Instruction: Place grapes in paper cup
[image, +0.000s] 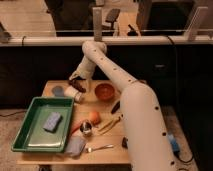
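My gripper (76, 83) hangs just above the paper cup (73, 93), grip unreadable; cup looks tipped, a nudge could roll it along the worktop (100, 138).

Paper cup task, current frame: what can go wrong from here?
1. The paper cup looks tipped on its side just below the hand. Anything released now would likely miss the opening and spill onto the table.
2. The cup lies close under the hand, near the table's back edge and beside the grey-blue disc. A nudge from the hand might roll it away.
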